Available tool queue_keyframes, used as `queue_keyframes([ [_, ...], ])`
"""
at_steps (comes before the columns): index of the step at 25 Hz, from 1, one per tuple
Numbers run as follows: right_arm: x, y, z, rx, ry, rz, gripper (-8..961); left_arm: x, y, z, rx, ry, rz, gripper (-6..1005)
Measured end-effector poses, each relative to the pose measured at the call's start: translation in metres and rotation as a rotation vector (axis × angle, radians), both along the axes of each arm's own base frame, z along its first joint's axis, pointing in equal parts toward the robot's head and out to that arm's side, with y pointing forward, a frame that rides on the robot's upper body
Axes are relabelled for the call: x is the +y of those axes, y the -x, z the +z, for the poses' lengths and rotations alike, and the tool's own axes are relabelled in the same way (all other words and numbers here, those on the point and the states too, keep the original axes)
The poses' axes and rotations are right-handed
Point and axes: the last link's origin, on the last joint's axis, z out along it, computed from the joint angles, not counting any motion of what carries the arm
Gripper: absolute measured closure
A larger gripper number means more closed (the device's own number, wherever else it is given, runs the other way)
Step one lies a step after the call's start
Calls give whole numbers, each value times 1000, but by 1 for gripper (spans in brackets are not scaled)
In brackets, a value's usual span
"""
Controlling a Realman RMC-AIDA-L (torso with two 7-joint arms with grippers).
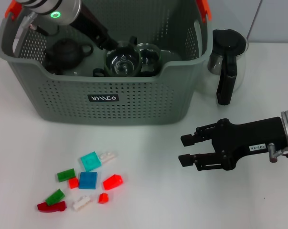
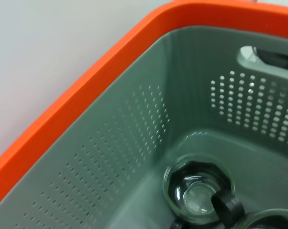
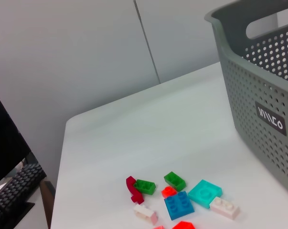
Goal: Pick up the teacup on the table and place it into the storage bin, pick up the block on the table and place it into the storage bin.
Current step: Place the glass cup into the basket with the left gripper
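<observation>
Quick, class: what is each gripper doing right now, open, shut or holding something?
Left gripper: down inside the storage bin by a glass cup; finger state cannot be told.
Right gripper: open, empty, above the table.

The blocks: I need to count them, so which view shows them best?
The head view: the blocks lie in full sight on the table before the storage bin. The right wrist view cuts off some at its edge. The left wrist view shows none.

Storage bin, teacup and blocks on the white table.
Grey perforated storage bin (image 1: 134,102), orange-trimmed handles, black label facing forward; a clear glass teacup (image 1: 122,62) with dark handle stands upright inside it. Small red, green, blue, teal and white blocks (image 1: 88,180) lie scattered before the bin.
</observation>
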Motion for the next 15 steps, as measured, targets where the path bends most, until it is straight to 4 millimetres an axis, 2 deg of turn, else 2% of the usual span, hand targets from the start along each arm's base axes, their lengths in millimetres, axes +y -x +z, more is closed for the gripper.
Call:
queue_keyframes([
  [15, 0, 0, 0, 0, 3, -6, 387, -4, 2, 2, -20, 19, 1, 586],
])
